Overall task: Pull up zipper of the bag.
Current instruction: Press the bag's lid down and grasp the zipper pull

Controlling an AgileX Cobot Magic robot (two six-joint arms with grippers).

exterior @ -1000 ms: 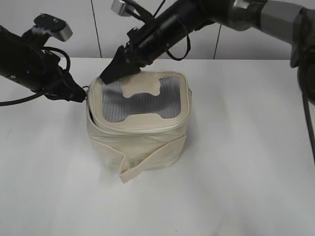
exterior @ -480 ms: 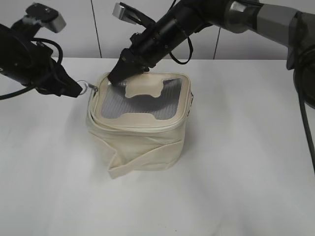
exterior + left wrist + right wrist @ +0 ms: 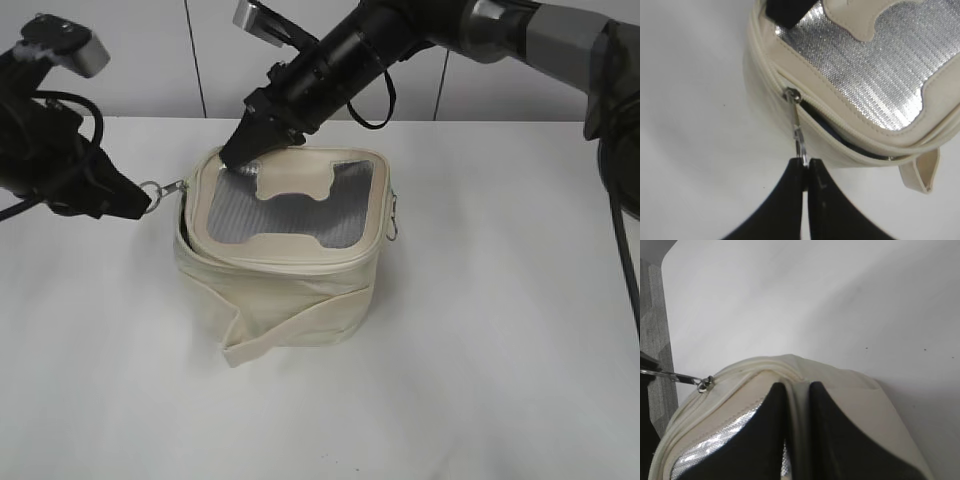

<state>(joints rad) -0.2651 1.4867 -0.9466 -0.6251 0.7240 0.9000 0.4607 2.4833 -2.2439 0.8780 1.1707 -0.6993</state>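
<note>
White tabletop (image 3: 480, 330) carries the bag (image 3: 285, 265) at centre. From nine o'clock, the left gripper (image 3: 140, 203) clenches the zipper (image 3: 168, 188) pull; the right gripper (image 3: 240, 152) pinches the rim at eleven o'clock. Left wrist: fingertips (image 3: 812, 167) clamp the ring. Right wrist: fingers (image 3: 777, 400) squeeze cream fabric.

Bright, even light; soft focus.

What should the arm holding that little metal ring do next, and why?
Probably let go of the ring pull to take a new hold, since the left gripper is shut on it and a gap shows open past the slider. The right gripper pinches the bag rim at the back, steadying it.
</note>
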